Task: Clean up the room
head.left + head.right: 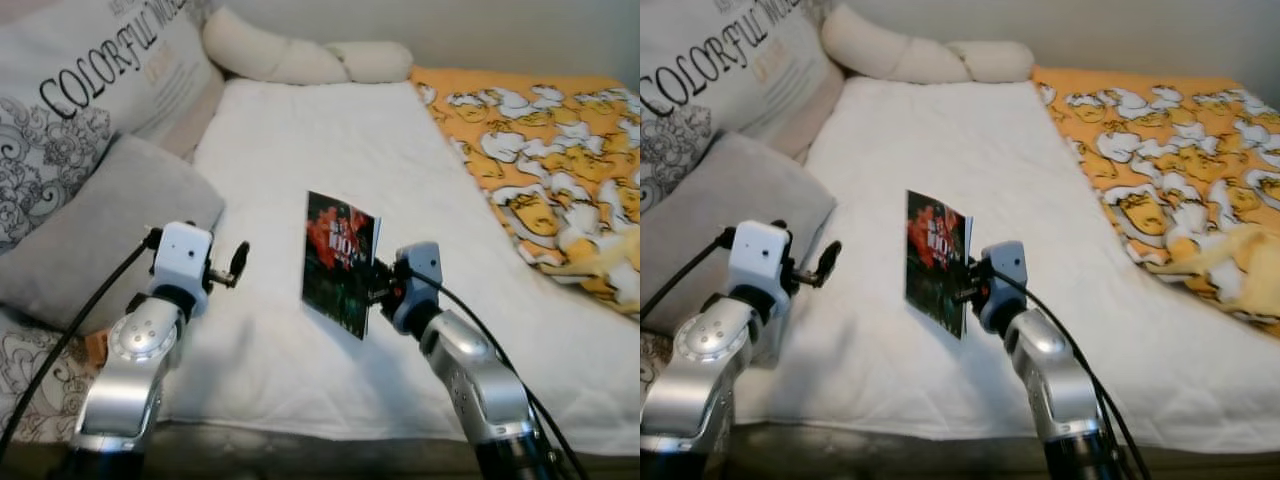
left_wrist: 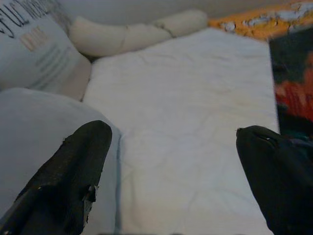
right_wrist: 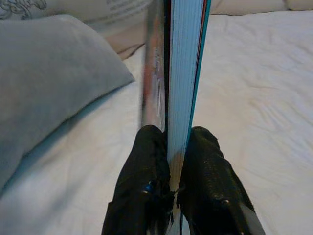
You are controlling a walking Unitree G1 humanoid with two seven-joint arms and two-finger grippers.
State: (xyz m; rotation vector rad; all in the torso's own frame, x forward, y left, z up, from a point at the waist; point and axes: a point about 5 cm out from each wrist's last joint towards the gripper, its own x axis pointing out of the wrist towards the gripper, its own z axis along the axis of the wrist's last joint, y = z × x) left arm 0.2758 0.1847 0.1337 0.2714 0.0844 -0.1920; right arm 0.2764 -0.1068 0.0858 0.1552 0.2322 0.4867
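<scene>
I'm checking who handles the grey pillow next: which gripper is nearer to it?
Left. The left gripper hovers open just beside the grey pillow; the right gripper, shut on the book, is farther across the bed.

Head stereo downward; wrist close-ups

1. Light is soft and even, quite bright on the white bedsheet (image 1: 330,150).
2. Both wrist views are blurred, with near fingers (image 2: 73,171) out of focus.
3. Shadows are weak.
</scene>
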